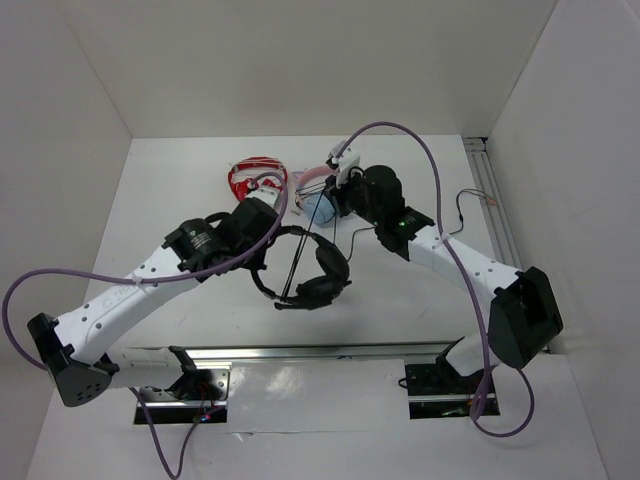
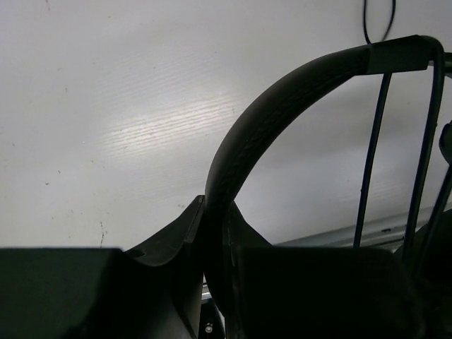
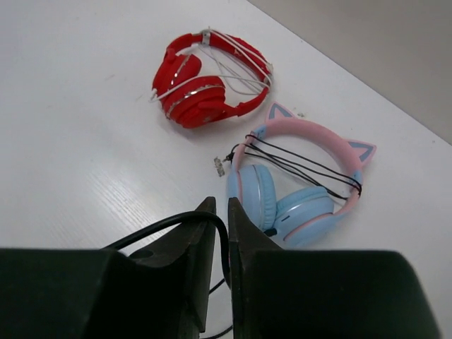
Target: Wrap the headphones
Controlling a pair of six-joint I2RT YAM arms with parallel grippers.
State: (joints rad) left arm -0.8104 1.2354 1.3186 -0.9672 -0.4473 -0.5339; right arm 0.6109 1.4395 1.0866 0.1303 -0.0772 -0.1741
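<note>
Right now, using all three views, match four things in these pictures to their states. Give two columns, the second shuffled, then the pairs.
1 black headset
2 red headphones
3 cat-ear headphones
4 loose black cable

A white cord wound across it
B headband clamped between the left fingers
C pinched between the right fingers
D black cord wound across its band

Pairs: 1-B, 2-A, 3-D, 4-C

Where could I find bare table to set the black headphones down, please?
Bare table lies left of the red headphones, and near-right between the black headphones and the right arm. Crowded: far middle, around the cat-ear headphones.
</note>
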